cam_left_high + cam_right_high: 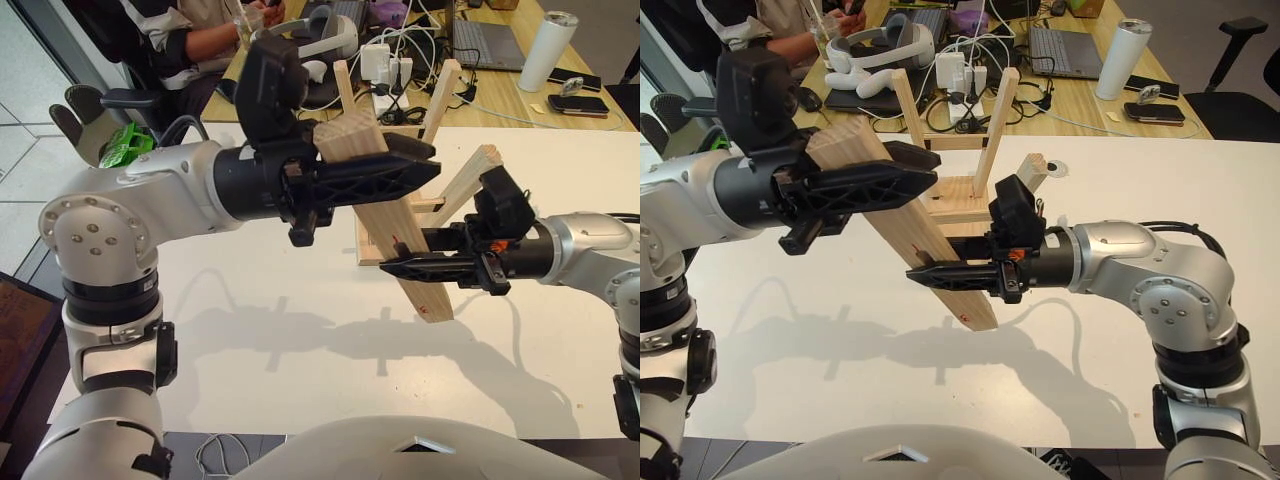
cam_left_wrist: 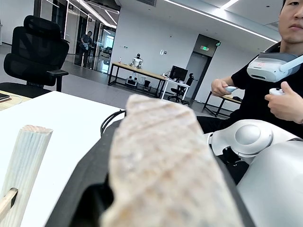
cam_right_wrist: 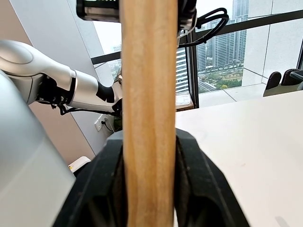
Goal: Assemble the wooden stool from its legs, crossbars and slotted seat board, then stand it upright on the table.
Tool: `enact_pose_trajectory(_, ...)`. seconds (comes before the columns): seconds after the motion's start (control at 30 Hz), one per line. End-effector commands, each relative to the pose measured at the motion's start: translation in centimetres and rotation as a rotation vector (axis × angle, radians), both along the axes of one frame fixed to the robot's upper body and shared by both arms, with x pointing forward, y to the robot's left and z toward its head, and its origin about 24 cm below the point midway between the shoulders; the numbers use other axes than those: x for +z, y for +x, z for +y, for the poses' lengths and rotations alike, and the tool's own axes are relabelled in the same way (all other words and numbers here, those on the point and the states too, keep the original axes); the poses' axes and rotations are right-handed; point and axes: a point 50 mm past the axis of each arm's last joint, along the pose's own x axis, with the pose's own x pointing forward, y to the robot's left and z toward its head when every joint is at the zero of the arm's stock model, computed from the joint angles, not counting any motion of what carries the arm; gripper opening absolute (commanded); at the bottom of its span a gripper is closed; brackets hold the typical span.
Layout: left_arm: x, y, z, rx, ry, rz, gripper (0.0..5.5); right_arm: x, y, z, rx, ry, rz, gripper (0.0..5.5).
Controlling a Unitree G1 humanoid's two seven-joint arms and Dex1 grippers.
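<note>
Stool (image 1: 385,225) over the table's (image 1: 300,310) middle; left gripper (image 1: 430,160) grips a loose leg from 9 o'clock, right gripper (image 1: 390,265) from 3 (lower down); desk (image 1: 500,90) behind at 12.

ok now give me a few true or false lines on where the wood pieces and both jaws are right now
1. The left jaws and the right jaws are both shut on the same wooden leg. True.
2. That leg lies flat on the white table. False: it is held tilted, with its upper end in the left jaws and the right jaws lower down.
3. The partly built stool behind it has its legs pointing up. True.
4. The white tumbler stands on the white table. False: it stands on the wooden desk behind.
</note>
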Motion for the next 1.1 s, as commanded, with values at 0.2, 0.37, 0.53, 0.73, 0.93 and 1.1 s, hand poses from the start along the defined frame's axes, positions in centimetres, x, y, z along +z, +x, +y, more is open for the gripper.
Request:
enact_pose_trajectory(0.2,-1.4,0.2,0.1,0.017,0.112,-0.016,1.02,1.5,0.6,-0.6,-0.02,-0.022,-0.069,1.0)
enact_pose_trajectory(0.37,-1.3,0.8,0.5,0.06,0.098,-0.012,1.02,1.8,1.6,-0.6,-0.102,-0.02,-0.111,1.0)
enact_pose_trajectory(0.53,-1.2,2.1,1.2,0.176,0.078,-0.004,1.02,2.3,2.6,-0.5,-0.224,0.018,-0.193,1.0)
enact_pose_trajectory(0.73,-1.4,2.7,1.7,0.222,0.08,-0.002,1.02,2.7,3.1,-0.8,-0.251,0.067,-0.209,2.13)
enact_pose_trajectory(0.93,-0.8,3.7,3.1,0.322,0.071,-0.03,1.01,5.6,5.1,-2.8,-0.444,0.199,-0.278,3.19)
enact_pose_trajectory(1.1,5.4,6.2,8.7,0.746,-0.231,-0.1,1.01,12.2,7.8,-7.9,-0.984,0.592,-0.344,3.4)
